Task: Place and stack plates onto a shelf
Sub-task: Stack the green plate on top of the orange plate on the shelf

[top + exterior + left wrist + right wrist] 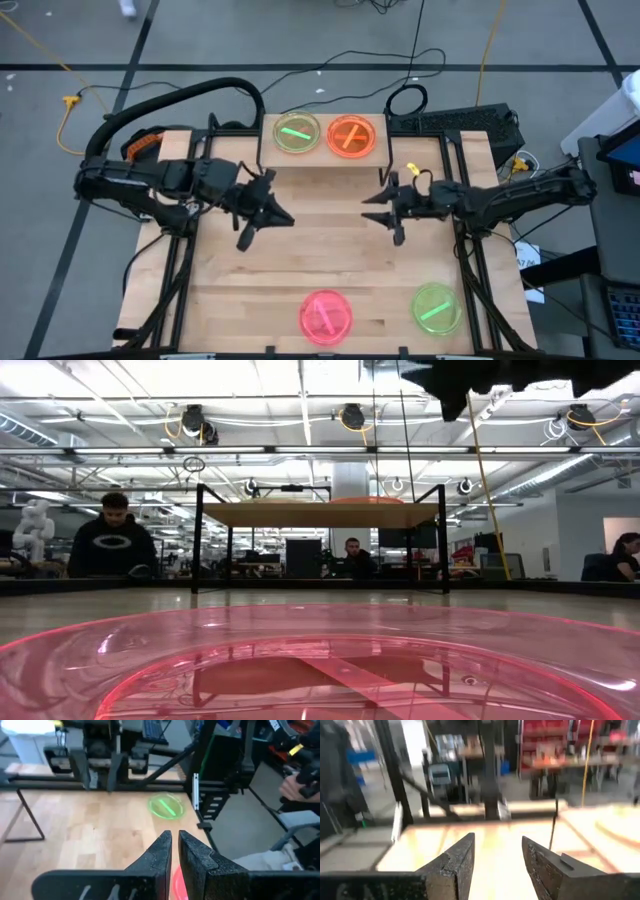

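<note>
The shelf runs its long axis left-right, carrying 2 plates: green plate, orange plate. Left gripper is nearly closed, empty; right gripper is narrowly apart, empty.

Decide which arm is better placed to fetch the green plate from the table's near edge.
Probably the right: its gripper hovers open on the same side as the green plate; the left gripper, nearly shut, is farther.

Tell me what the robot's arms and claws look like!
Both arms are dark, almost black, and jointed. A thick black cable loops above the left arm. The left gripper and right gripper each have two chunky, wedge-shaped black fingers with a rough surface.
</note>
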Robot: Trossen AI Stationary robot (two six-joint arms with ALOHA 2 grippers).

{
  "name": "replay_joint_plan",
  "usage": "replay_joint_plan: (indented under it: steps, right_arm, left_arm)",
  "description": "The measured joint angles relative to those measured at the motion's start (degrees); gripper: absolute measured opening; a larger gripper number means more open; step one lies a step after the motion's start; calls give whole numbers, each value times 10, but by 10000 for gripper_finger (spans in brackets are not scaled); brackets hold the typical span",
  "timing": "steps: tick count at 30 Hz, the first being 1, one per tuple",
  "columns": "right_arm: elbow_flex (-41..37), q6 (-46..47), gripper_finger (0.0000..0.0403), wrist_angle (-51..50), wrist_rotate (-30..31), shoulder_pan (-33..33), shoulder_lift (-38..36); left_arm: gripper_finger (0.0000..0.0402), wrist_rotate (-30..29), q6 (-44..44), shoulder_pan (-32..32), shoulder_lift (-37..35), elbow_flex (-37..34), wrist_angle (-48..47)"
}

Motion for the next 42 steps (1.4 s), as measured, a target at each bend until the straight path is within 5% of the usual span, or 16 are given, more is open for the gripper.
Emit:
replay_joint_plan:
  steps: [13, 19, 29, 35, 42]
  right_arm:
    - [98, 149, 148, -443, 0, 70, 5]
    - [98, 274, 148, -555, 0, 111, 17]
    - [104, 359, 148, -585, -169, 183, 126]
    - [119, 377, 148, -607, -236, 251, 207]
    - [119, 355, 148, -623, -242, 293, 252]
  left_arm:
    - [37, -70, 27, -48, -13, -9, 7]
    - [37, -70, 42, -59, -62, -139, 155]
    - [37, -77, -10, -33, -146, -326, 338]
    - [37, -77, -20, -33, -153, -349, 373]
    - [37, -76, -40, -36, -148, -350, 375]
